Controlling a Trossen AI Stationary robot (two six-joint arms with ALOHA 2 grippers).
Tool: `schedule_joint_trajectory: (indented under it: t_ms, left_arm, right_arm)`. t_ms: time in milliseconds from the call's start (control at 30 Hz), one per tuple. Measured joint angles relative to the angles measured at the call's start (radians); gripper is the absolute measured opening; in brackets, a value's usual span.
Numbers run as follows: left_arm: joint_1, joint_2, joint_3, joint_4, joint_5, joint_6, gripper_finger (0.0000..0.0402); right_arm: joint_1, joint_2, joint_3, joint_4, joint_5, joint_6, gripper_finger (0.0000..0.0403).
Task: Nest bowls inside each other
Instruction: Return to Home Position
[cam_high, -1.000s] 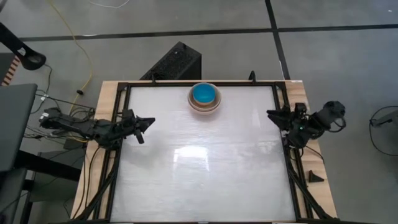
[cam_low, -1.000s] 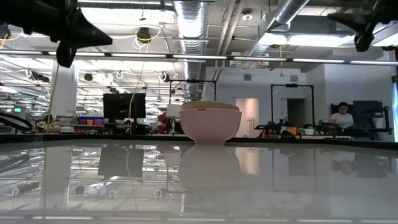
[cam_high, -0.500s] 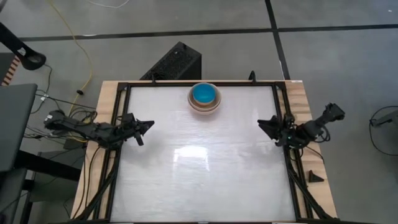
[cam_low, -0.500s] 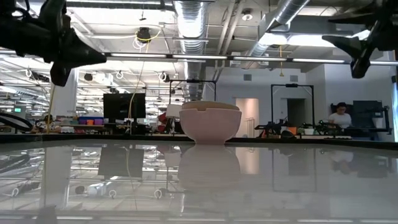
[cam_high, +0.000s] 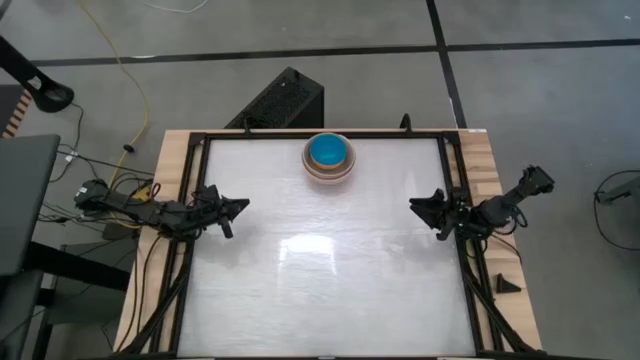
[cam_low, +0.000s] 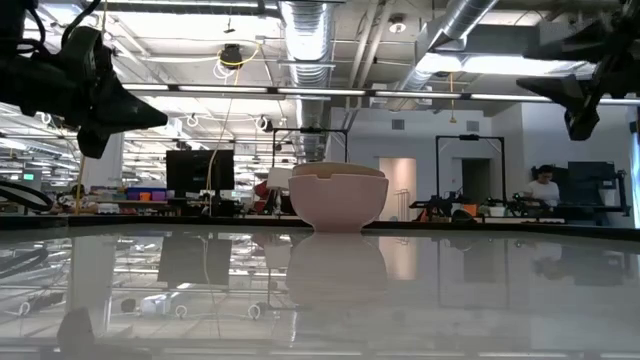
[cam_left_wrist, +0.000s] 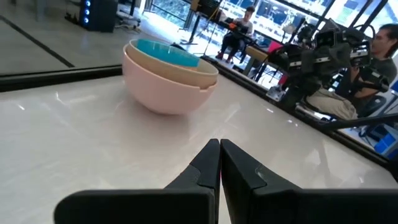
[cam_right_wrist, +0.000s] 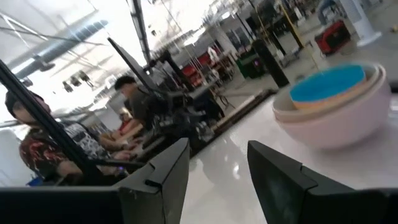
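The bowls (cam_high: 329, 157) stand nested in one stack at the middle of the table's far edge, resting on the base of the pale pink outer bowl (cam_left_wrist: 163, 93); a salmon rim and a turquoise-blue inside (cam_right_wrist: 328, 83) show within it. My left gripper (cam_high: 240, 205) hangs shut over the table's left edge, clear of the stack. My right gripper (cam_high: 420, 206) hangs open over the right edge, with nothing between its fingers. In the low view the stack (cam_low: 338, 196) sits between the two grippers.
A black frame (cam_high: 320, 134) runs around the white tabletop (cam_high: 320, 270). A dark box (cam_high: 283, 100) stands on the floor behind the far edge. People sit in the room beyond the table (cam_low: 545, 188).
Both grippers have come down. My right gripper has also swung out from beside the table's right edge toward the left, over the tabletop. My left arm has stayed at the left edge. The stack of bowls has stayed in place.
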Motion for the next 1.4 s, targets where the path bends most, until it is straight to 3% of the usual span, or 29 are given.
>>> schedule_joint_trajectory:
  t_ms: [200, 800, 1400]
  left_arm:
    - [0.000, 0.002, 0.000, -0.002, 0.010, 0.007, 0.0000]
    - [0.000, 0.202, -0.001, -0.003, 0.017, 0.154, 0.0000]
    - [0.000, 0.217, -0.002, -0.003, 0.034, 0.146, 0.0000]
  right_arm:
    - [0.000, 0.001, 0.000, -0.138, 0.001, 0.131, 0.0198]
    - [-0.031, 0.098, 0.000, -0.148, 0.001, -0.056, 0.0198]
    - [-0.031, 0.098, -0.001, -0.149, 0.000, -0.056, 0.0198]
